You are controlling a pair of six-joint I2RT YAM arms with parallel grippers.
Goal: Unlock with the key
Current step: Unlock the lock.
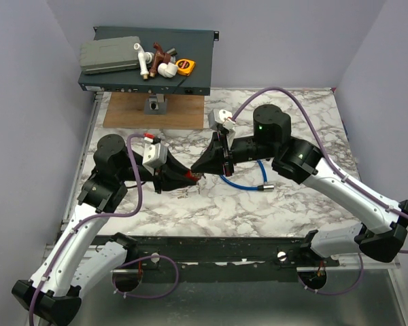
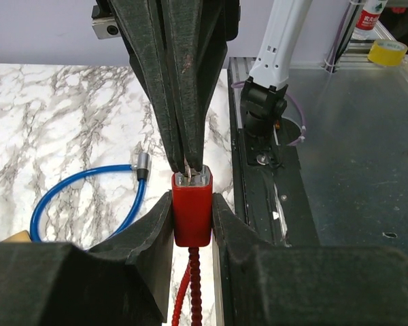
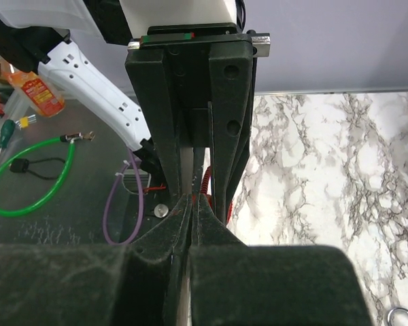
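My left gripper (image 2: 192, 204) is shut on a red lock block (image 2: 192, 217) with a silver top face, held on its side above the marble table. A red ribbed cord (image 2: 192, 278) hangs from the block. On the right, my right gripper (image 2: 188, 163) is shut, and a thin metal sliver, the key (image 2: 188, 165), shows between its tips and touches the block's top face. In the top view the two grippers (image 1: 187, 178) (image 1: 200, 172) meet tip to tip over the table's middle. In the right wrist view the right gripper (image 3: 195, 204) is pressed shut, and the key's head is hidden.
A blue cable lock (image 1: 241, 182) lies on the marble just right of the grippers. A few small metal bits (image 1: 183, 193) lie below them. At the back stand a wooden board (image 1: 156, 110) and a black rack unit (image 1: 190, 68) carrying tools and fittings.
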